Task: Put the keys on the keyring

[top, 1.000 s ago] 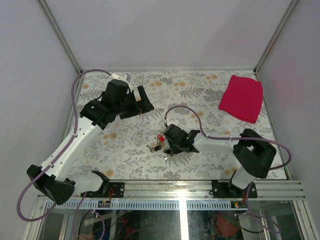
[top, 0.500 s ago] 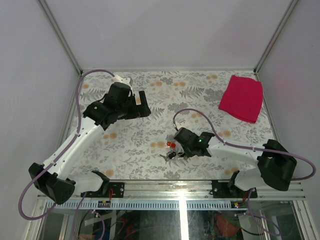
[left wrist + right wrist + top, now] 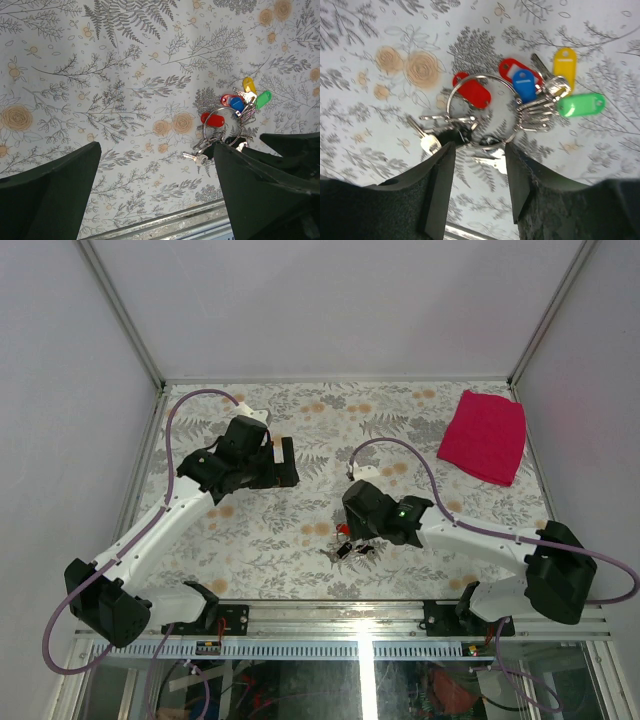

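1. from above: keys (image 3: 346, 544) only a tiny clump on the floral table (image 3: 250, 540), right at the tip of the right claw (image 3: 350, 532).
2. from the right wrist: red, blue, yellow and green tags threaded on the keyring (image 3: 480, 76); right claw parted partway, gripping nothing.
3. from the left wrist: left claw (image 3: 157, 147) spread wide, nothing between.

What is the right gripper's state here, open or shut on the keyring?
Open: in the right wrist view the right gripper has its fingers well apart, with the keyring lying on the table at their tips.
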Robot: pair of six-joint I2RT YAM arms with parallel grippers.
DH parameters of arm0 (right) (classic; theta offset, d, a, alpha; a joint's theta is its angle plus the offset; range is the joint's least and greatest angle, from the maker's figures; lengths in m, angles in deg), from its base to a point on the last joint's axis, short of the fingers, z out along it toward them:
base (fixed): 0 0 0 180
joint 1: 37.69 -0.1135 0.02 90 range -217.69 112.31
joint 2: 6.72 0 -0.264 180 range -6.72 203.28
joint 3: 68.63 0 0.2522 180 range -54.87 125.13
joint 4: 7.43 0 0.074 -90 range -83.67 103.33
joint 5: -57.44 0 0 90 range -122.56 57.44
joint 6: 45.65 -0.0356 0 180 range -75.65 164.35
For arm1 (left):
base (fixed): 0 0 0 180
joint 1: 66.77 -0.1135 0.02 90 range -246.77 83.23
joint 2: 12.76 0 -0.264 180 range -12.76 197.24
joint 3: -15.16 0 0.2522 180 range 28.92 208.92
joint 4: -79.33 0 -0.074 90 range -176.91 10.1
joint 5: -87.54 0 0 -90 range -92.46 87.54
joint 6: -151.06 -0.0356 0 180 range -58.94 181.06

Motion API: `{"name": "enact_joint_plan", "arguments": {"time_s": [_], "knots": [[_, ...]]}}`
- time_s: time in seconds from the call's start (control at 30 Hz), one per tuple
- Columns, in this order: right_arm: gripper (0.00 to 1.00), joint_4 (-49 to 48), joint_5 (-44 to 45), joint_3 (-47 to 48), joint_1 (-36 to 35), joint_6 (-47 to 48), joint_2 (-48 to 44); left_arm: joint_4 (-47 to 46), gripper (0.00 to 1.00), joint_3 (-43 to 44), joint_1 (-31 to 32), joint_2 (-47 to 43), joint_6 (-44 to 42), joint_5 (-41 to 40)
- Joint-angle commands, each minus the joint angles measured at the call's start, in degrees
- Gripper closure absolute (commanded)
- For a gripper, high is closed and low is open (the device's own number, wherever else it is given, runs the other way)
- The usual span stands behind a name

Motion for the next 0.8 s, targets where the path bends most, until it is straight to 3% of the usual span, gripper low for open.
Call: {"name": "enact_joint_plan", "arguments": {"time_s": [0.0, 0.2, 0.77], "knots": [[0.48, -5.6, -1.0, 3.4, 1.1, -11.2, 5.6, -3.5, 0.00, -0.4, -0.4, -1.5, -1.1, -0.9], [0.49, -10.6, -2.3, 2.6, 2.7, -18.3, 10.1, -3.3, 0.00, -1.4, -0.5, -3.1, -1.2, -2.4], [0.56, -12.0, -2.0, 6.3, 3.1, -20.2, 19.5, -6.0, 0.00, -3.3, -0.7, -5.8, 1.7, -0.7]]}}
